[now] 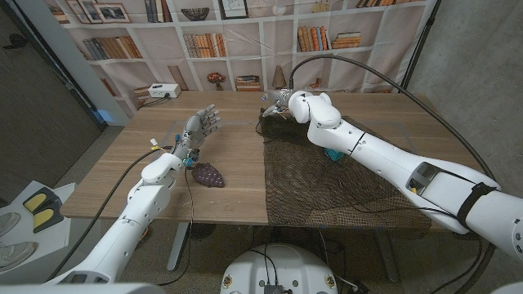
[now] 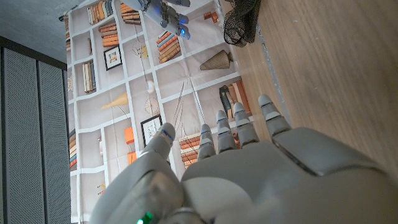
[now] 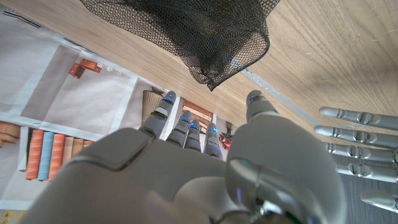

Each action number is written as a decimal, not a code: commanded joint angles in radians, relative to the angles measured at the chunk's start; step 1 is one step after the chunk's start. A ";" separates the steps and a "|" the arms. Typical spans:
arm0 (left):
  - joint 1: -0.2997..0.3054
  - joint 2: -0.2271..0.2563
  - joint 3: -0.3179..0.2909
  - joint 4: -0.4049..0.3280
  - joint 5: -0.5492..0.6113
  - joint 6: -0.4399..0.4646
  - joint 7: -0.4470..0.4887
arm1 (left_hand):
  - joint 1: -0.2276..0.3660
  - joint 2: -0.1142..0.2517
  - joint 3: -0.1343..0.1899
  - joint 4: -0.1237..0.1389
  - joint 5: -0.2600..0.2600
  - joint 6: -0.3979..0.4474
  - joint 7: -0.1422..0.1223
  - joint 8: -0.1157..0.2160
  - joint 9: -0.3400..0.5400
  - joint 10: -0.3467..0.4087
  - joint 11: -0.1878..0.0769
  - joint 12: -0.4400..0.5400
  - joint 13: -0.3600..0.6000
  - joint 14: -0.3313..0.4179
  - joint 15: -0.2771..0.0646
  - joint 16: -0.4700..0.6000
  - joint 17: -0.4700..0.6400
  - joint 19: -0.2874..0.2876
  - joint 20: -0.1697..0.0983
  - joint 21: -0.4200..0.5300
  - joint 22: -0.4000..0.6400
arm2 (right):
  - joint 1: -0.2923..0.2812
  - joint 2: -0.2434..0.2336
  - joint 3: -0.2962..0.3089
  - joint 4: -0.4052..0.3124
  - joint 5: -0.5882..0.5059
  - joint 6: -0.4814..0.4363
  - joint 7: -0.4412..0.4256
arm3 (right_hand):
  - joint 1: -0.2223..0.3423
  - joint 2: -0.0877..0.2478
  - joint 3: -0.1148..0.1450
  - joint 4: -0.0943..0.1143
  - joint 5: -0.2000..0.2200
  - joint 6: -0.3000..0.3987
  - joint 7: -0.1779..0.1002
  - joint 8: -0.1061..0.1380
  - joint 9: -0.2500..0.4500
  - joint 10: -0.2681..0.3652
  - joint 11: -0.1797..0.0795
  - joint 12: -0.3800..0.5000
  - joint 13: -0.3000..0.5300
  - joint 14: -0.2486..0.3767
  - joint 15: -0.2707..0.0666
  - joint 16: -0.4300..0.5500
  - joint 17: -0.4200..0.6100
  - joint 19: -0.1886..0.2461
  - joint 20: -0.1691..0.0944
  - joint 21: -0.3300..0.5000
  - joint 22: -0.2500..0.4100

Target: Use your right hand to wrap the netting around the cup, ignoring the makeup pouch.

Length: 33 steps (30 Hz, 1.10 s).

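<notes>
Little of the wrapping looked done, as far as could be judged; the netting (image 1: 327,184) lay spread over the right half of the tabletop (image 1: 229,139), with one bunched corner raised at upper centre of the head view. The right robot hand (image 1: 282,102) hovered at that corner — whether its fingers pinched the mesh could not be told; in the right wrist view the fingers (image 3: 180,121) pointed at the netting's tip with a gap showing. A teal object (image 1: 333,153), possibly the cup, peeked out beside the right forearm; it appeared unwrapped. The left robot hand (image 1: 202,126) stood upright left of centre, fingers apart, holding nothing; the makeup pouch (image 1: 208,174) lay below it — untouched.
</notes>
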 commanded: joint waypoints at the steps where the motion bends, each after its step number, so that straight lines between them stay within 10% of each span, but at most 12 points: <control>1: 0.012 -0.001 -0.006 -0.003 -0.009 -0.010 -0.003 | -0.006 -0.002 0.003 0.000 -0.001 0.006 -0.002 0.002 0.003 0.007 0.002 0.005 0.002 0.006 0.004 0.001 0.003 0.009 0.003 -0.002 0.005 | 0.092 0.093 -0.065 0.167 -0.063 0.042 0.073 | 0.022 0.007 0.012 -0.016 0.004 -0.010 -0.004 0.003 0.000 -0.006 0.001 -0.005 0.002 -0.003 0.000 0.007 -0.002 0.004 -0.006 0.000 0.000; 9: 0.020 0.001 -0.010 -0.010 -0.011 -0.009 -0.001 | -0.009 -0.004 0.002 0.001 -0.001 0.006 -0.002 0.002 0.003 0.008 0.003 0.005 0.002 0.007 0.003 0.001 0.004 0.008 0.003 -0.003 0.005 | 0.141 0.151 -0.089 0.292 -0.073 0.077 0.087 | 0.064 0.011 0.033 -0.046 -0.001 -0.016 -0.005 0.005 -0.001 -0.003 -0.007 -0.008 0.002 0.011 -0.012 0.014 -0.014 0.020 -0.009 0.006 0.000; 33: 0.006 -0.002 -0.005 0.005 -0.007 -0.013 -0.004 | -0.013 -0.007 0.001 0.001 -0.002 0.008 -0.002 0.002 0.003 0.008 0.002 0.003 0.002 0.008 0.003 0.001 0.004 0.008 0.003 -0.003 0.005 | 0.252 0.286 -0.146 0.644 -0.009 0.122 0.112 | 0.031 -0.013 0.018 -0.035 -0.014 -0.025 0.001 0.005 -0.001 0.011 -0.011 -0.007 0.003 0.058 -0.026 0.032 -0.022 0.051 -0.006 0.015 0.000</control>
